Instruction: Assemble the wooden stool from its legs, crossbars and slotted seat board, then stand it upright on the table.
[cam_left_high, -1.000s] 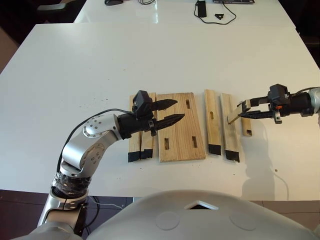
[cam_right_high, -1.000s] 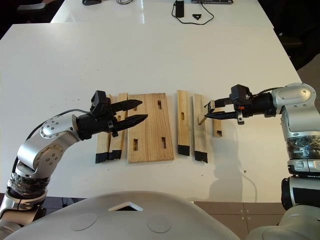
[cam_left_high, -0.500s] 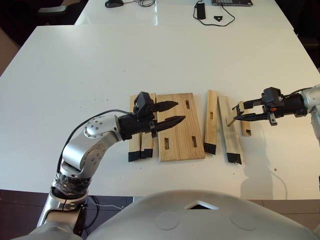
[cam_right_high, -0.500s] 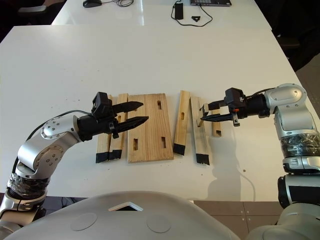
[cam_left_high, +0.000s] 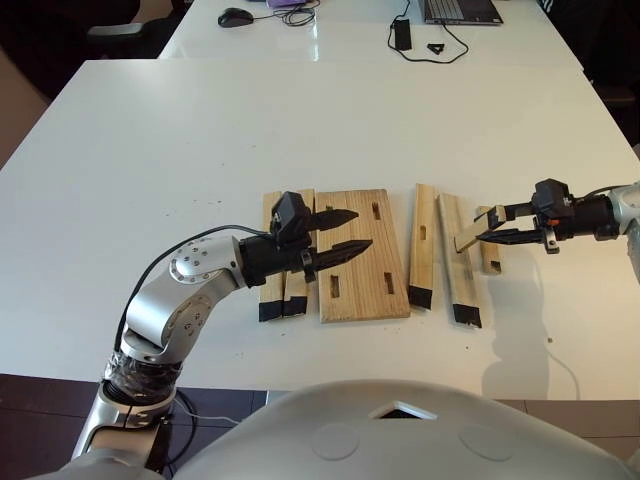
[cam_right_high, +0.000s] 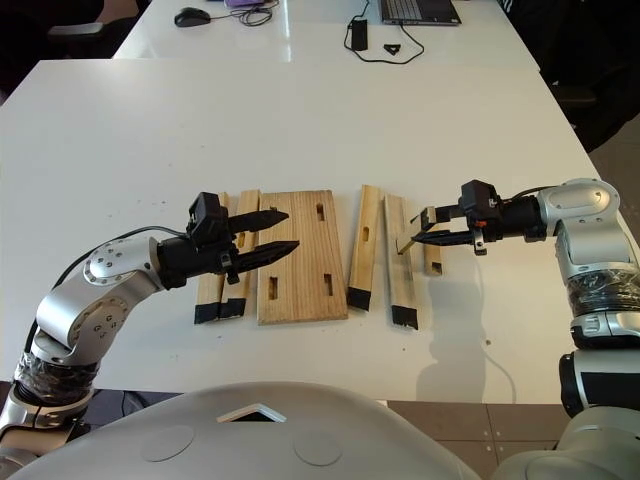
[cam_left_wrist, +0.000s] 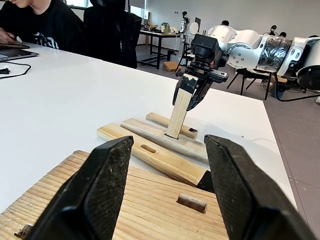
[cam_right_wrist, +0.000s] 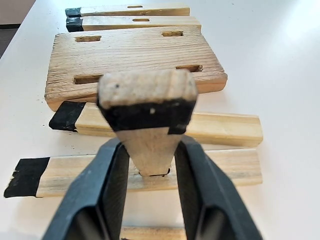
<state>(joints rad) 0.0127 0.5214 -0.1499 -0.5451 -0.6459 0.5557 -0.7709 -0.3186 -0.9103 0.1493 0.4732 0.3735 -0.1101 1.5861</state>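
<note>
The slotted seat board (cam_left_high: 362, 253) lies flat mid-table. Two black-tipped legs (cam_left_high: 283, 255) rest side by side at its left edge. Two more legs (cam_left_high: 422, 243) (cam_left_high: 455, 258) lie to its right. My left gripper (cam_left_high: 345, 231) hovers open just over the board's left part, nothing between its fingers (cam_left_wrist: 100, 190). My right gripper (cam_left_high: 492, 225) is shut on a crossbar (cam_right_wrist: 147, 107), tilted, whose lower end meets the slot of the outer right leg (cam_right_wrist: 215, 167). A second crossbar (cam_left_high: 490, 250) lies flat beside that leg.
The white table (cam_left_high: 150, 150) has wide free room to the left and far side of the parts. A second table behind carries a mouse (cam_left_high: 236, 16), a laptop (cam_left_high: 460, 10) and cables.
My right gripper pressed the crossbar down at the outer right leg's slot, then eased back slightly. The inner right leg's near end swung a little toward the board. The left gripper stayed put.
</note>
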